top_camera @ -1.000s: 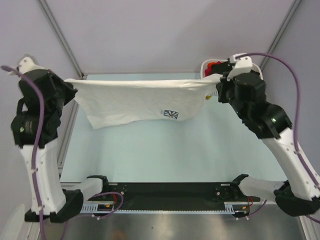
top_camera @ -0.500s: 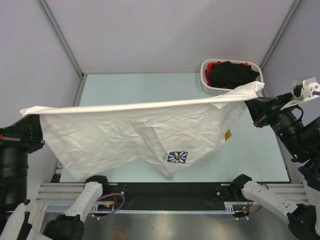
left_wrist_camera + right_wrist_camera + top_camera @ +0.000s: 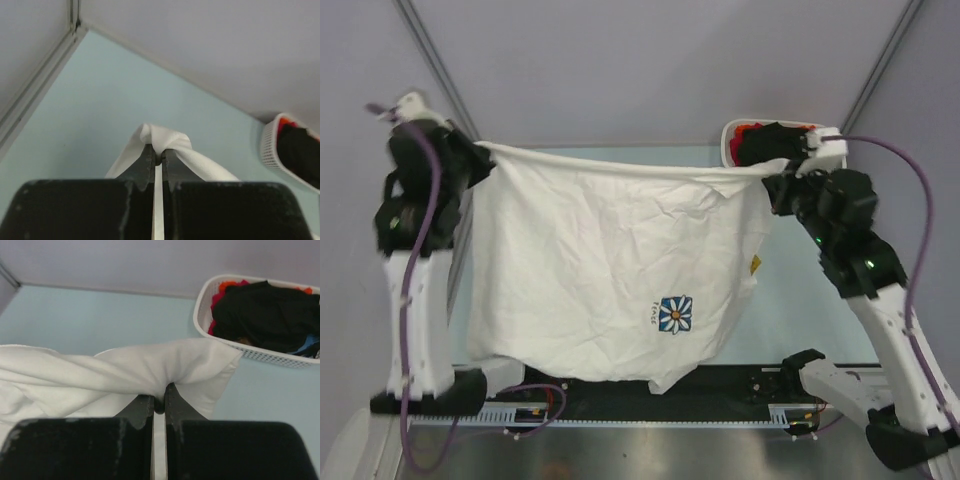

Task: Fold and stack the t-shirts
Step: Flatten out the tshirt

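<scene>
Here, white t-shirt (image 3: 600,260) hangs above pale blue table (image 3: 790,312); grey walls (image 3: 650,70).

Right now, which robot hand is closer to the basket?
Right. The right gripper pinches the white t-shirt beside the basket; the left gripper holds its opposite corner, far away.

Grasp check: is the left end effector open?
No, the left end effector is shut, its fingers pinching a bunch of the white cloth t-shirt.
</scene>
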Action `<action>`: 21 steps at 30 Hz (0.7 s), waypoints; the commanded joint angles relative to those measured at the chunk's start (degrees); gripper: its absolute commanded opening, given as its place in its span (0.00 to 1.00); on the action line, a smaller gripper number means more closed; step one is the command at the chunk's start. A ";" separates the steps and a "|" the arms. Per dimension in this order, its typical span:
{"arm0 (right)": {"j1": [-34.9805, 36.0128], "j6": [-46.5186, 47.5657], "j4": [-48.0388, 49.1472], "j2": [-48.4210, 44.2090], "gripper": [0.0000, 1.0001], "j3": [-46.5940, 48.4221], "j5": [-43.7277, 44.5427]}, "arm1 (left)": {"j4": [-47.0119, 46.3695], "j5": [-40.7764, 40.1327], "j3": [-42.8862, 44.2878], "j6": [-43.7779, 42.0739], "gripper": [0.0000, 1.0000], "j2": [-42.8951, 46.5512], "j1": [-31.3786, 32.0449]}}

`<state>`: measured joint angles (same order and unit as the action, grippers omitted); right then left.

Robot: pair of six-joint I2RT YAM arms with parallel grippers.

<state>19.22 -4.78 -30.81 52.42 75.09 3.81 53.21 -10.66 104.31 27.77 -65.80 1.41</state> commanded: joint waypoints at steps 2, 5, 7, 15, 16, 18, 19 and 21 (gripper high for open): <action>4.24 4.60 22.16 19.26 0.00 -3.38 9.80 | -12.57 -1.82 -6.83 -1.92 0.00 -16.96 -1.23; 4.77 6.25 24.04 36.47 0.00 5.74 9.46 | -13.40 -0.42 -2.38 -1.75 0.00 -27.39 -4.56; 4.95 6.71 24.31 44.65 0.00 11.89 8.41 | -12.43 0.98 3.66 -2.19 0.00 -34.18 -5.45; 3.98 5.06 21.21 90.19 0.93 59.38 14.00 | -5.84 6.08 34.52 2.20 0.99 -68.91 -9.84; 3.81 5.04 22.62 91.18 1.00 60.43 17.16 | -5.49 7.30 39.86 2.55 1.00 -71.11 -10.37; 4.68 8.79 23.25 93.46 1.00 64.11 20.69 | -5.84 8.63 41.50 2.55 1.00 -74.03 -10.81; 4.86 10.04 23.60 92.87 1.00 63.52 22.36 | -7.32 8.72 38.63 1.77 1.00 -72.64 -10.99; 4.95 10.49 24.21 87.62 1.00 57.15 23.60 | -9.26 8.98 33.35 0.89 1.00 -69.74 -11.08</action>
<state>23.97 2.83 -11.75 147.11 133.45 19.29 45.98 -4.58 140.40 28.91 -140.00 -9.15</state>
